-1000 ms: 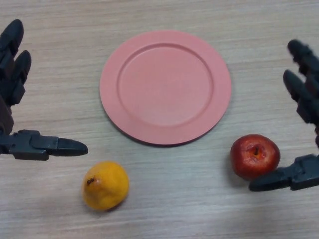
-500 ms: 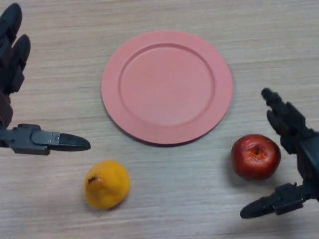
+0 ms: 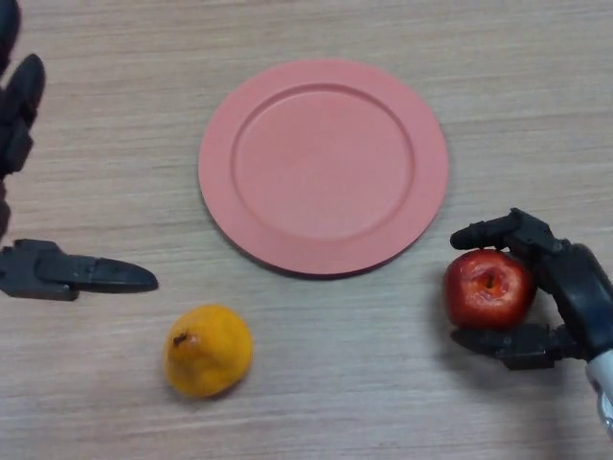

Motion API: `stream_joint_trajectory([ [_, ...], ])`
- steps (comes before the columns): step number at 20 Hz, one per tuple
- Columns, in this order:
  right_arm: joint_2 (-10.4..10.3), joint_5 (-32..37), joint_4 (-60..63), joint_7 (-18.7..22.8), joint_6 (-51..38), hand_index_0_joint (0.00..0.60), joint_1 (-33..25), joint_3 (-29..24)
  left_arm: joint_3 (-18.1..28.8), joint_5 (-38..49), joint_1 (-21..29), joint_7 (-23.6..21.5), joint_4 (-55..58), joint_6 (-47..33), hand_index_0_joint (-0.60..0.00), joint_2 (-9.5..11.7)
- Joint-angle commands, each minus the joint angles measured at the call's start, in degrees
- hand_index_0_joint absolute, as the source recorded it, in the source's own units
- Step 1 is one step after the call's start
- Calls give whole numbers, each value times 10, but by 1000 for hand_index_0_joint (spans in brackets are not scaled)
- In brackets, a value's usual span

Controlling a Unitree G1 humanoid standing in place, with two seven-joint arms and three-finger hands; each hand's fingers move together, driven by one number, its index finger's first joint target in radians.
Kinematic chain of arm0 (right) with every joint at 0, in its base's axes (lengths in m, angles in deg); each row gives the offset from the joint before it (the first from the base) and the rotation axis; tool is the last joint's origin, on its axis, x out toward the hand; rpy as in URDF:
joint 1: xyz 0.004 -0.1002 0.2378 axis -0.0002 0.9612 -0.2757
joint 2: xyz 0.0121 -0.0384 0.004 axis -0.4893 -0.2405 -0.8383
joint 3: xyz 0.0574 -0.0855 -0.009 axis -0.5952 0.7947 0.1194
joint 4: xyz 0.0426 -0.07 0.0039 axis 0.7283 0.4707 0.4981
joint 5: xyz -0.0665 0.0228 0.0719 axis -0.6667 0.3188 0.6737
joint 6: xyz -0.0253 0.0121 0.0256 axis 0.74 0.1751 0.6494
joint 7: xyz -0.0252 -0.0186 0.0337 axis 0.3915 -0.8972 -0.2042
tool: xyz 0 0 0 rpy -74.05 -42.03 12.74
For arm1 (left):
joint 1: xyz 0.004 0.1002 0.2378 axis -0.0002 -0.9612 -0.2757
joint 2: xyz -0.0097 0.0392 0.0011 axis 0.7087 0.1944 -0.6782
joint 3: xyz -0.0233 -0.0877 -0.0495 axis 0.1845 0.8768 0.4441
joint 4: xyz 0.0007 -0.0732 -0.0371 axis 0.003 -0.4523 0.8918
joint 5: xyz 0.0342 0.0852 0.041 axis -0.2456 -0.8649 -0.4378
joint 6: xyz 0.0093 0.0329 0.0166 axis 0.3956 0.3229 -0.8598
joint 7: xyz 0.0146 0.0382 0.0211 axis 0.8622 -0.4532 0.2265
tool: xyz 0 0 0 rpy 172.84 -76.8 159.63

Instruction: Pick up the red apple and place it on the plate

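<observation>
The red apple point(image 3: 488, 287) sits on the wooden table, just right of and below the pink plate point(image 3: 324, 165). My right hand point(image 3: 567, 292) is curled round the apple, with fingers over its top and the thumb under its near side. The apple rests on the table. My left hand point(image 3: 38, 268) is open and empty at the left edge, thumb pointing right.
An orange fruit point(image 3: 207, 351) lies on the table below the plate's left side, right of my left thumb.
My right hand has moved in from the right and closed its fingers and thumb round the apple. The left hand has drifted slightly left.
</observation>
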Motion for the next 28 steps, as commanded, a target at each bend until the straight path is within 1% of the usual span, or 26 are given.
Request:
stream_joint_trajectory([
  [1,22,-7,-68,7,16,600,-37,-22,64,41,13,-26,43,-49,0,26],
  [2,21,-9,-80,4,44,600,-69,-15,67,49,6,-23,49,-40,0,30],
  [3,23,-17,-78,5,49,600,-86,-10,70,51,7,-23,50,-35,0,32],
  [4,16,-16,-71,0,72,600,-128,-1,66,53,7,-26,53,-28,0,31],
  [5,14,-17,-64,1,77,600,-147,4,64,56,8,-28,55,-23,0,31],
  [6,2,-8,-51,0,86,600,-189,14,63,70,15,-39,61,-7,0,32],
  [7,-4,-2,-45,-2,91,600,-207,19,64,77,17,-44,66,0,0,33],
  [8,-12,-5,-12,1,91,600,-241,36,64,85,27,-55,69,11,0,40],
  [9,-16,-5,4,4,92,600,-254,43,65,87,30,-59,72,15,0,43],
  [10,-20,-2,55,32,78,600,-291,65,65,87,33,-64,76,17,0,47],
  [11,-21,19,74,56,79,600,-306,75,65,85,32,-64,78,14,0,47],
  [12,-22,46,113,98,86,600,-327,103,64,82,29,-60,79,10,0,47],
  [13,-22,71,125,118,99,600,-335,116,64,82,27,-56,80,10,0,46],
  [14,-22,87,162,140,95,600,-356,145,69,86,23,-52,81,12,0,46],
  [15,-22,111,173,156,96,600,-363,155,71,86,22,-50,81,13,0,46],
  [16,-22,142,199,186,85,600,-376,178,75,86,20,-44,83,17,0,50],
  [17,-22,147,210,191,80,600,-379,188,75,85,18,-40,85,19,0,52],
  [19,-22,171,219,186,104,600,-386,210,83,81,16,-23,83,26,0,59],
  [20,-22,172,222,185,104,450,-389,212,83,78,15,-20,82,25,0,59],
  [21,-22,173,226,183,104,350,-391,215,83,73,13,-16,82,23,0,60],
  [22,-22,181,232,177,111,200,-397,222,83,61,12,-6,78,19,0,60],
  [23,-22,193,236,173,120,100,-401,228,83,52,13,1,74,14,0,58],
  [24,-22,227,228,176,138,0,-403,236,86,37,11,15,69,7,0,56],
  [25,-22,236,226,180,142,0,-405,236,90,37,8,19,71,11,0,57],
  [27,-22,244,215,176,162,0,-419,216,92,32,5,23,71,-2,0,44],
  [28,-22,249,208,168,171,0,-431,188,94,39,2,26,70,-16,0,37],
])
